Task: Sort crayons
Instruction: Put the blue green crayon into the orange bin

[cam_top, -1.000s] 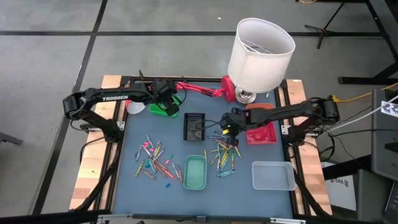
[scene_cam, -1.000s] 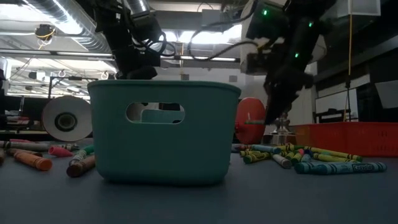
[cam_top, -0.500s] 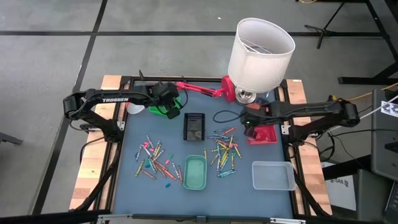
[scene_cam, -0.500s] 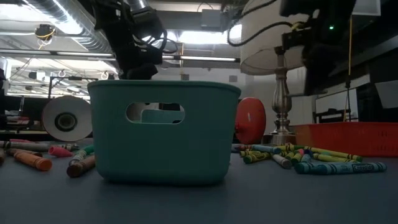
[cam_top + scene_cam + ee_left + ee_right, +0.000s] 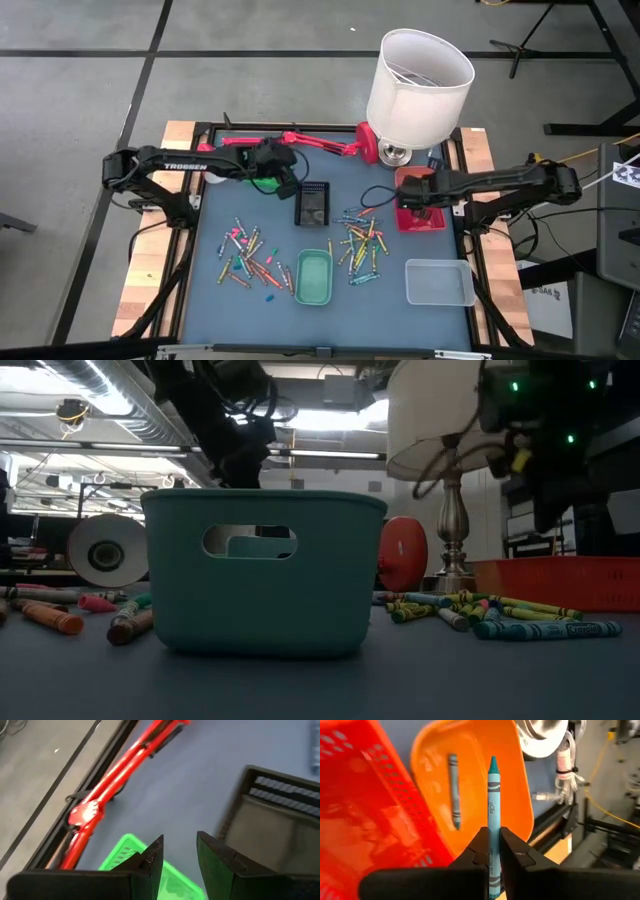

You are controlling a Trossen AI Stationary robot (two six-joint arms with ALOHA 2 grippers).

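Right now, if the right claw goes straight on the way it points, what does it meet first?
Most likely the orange tray. The right claw is shut on a blue crayon whose tip points over that tray, where another crayon already lies. How far off the tray is, I cannot tell.

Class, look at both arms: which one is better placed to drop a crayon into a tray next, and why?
The right. The right gripper is shut on a blue crayon above the orange tray. The left gripper stands open and empty near the green tray.
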